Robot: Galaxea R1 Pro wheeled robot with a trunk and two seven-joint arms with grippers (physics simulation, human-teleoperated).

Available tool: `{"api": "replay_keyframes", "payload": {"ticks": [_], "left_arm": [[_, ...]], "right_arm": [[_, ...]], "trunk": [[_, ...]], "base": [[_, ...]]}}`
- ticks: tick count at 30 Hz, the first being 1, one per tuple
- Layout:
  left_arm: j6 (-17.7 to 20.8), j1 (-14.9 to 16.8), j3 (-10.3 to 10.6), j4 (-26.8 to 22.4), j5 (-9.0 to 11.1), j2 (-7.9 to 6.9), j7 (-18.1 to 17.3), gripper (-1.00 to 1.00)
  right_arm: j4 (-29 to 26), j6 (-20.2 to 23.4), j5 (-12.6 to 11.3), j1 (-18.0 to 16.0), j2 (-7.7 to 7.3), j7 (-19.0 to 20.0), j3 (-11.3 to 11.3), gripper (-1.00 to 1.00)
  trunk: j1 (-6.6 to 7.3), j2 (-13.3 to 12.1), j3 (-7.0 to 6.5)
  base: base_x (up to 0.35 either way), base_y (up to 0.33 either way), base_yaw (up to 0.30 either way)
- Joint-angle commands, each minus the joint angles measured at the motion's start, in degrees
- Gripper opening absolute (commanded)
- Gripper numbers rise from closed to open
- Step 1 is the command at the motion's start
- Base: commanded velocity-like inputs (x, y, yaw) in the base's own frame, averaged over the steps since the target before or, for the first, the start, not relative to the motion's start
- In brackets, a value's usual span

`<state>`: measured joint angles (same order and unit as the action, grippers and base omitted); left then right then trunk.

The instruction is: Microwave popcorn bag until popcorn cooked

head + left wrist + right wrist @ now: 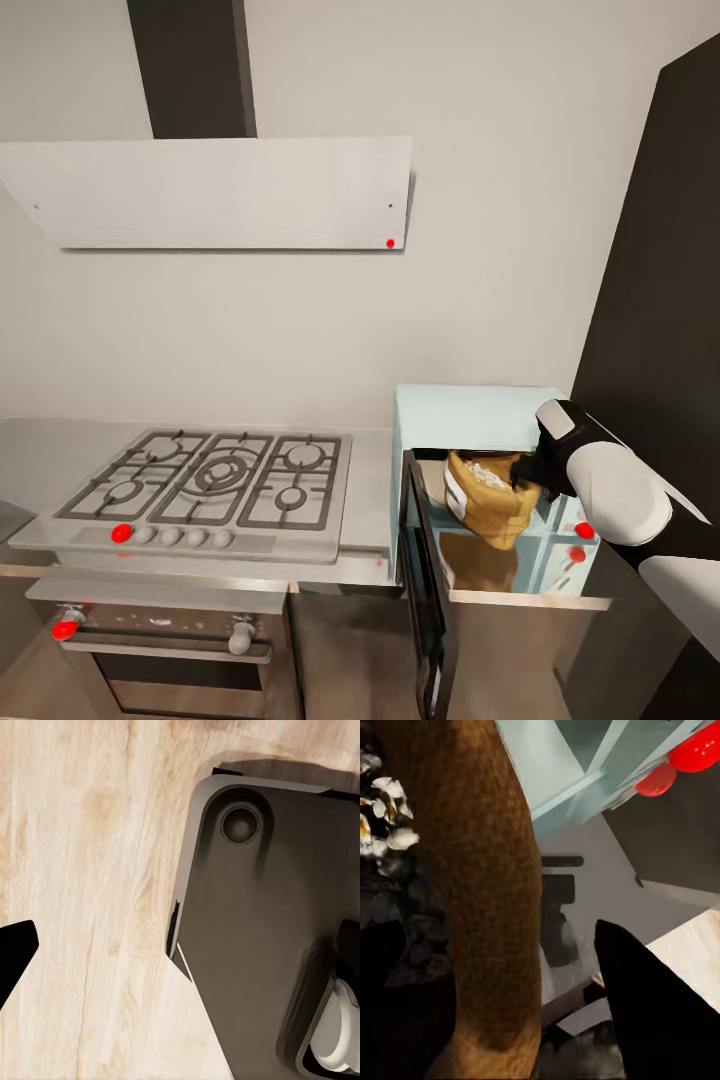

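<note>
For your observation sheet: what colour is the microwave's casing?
Pale mint-blue; the microwave shows it best in the head view.

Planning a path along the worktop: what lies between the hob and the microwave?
In the head view, a bare strip of steel countertop separates the hob from the microwave; the open microwave door swings out just in front.

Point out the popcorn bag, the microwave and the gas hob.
popcorn bag (492, 505): head view, tan side wall.
microwave (470, 415): head view, mint-blue top panel.
gas hob (215, 475): head view, centre burner grate.
</note>
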<state>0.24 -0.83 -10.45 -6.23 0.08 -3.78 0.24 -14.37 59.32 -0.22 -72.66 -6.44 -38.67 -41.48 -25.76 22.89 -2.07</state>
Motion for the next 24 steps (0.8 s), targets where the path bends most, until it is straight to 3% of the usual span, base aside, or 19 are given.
{"api": "replay_keyframes", "payload": {"ticks": [1, 13, 24], "left_arm": [[0.0, 0.0, -0.2, -0.1, 0.0, 0.01, 0.0, 1.0], [0.0, 0.0, -0.2, -0.1, 0.0, 0.0, 0.0, 1.0], [0.0, 0.0, -0.2, -0.1, 0.0, 0.01, 0.0, 1.0]], "right_arm": [[0.0, 0.1, 0.0, 0.0, 0.02, -0.3, -0.3, 1.0], [0.0, 0.1, -0.1, 0.0, 0.02, -0.3, -0.3, 1.0], [0.0, 0.1, -0.1, 0.0, 0.02, -0.2, -0.3, 1.0]], "trunk": [[-0.02, 0.0, 0.01], [-0.02, 0.0, -0.02], [-0.02, 0.0, -0.95]], "base": [[0.0, 0.0, 0.0], [0.0, 0.0, 0.0], [0.0, 0.0, 0.0]]}}
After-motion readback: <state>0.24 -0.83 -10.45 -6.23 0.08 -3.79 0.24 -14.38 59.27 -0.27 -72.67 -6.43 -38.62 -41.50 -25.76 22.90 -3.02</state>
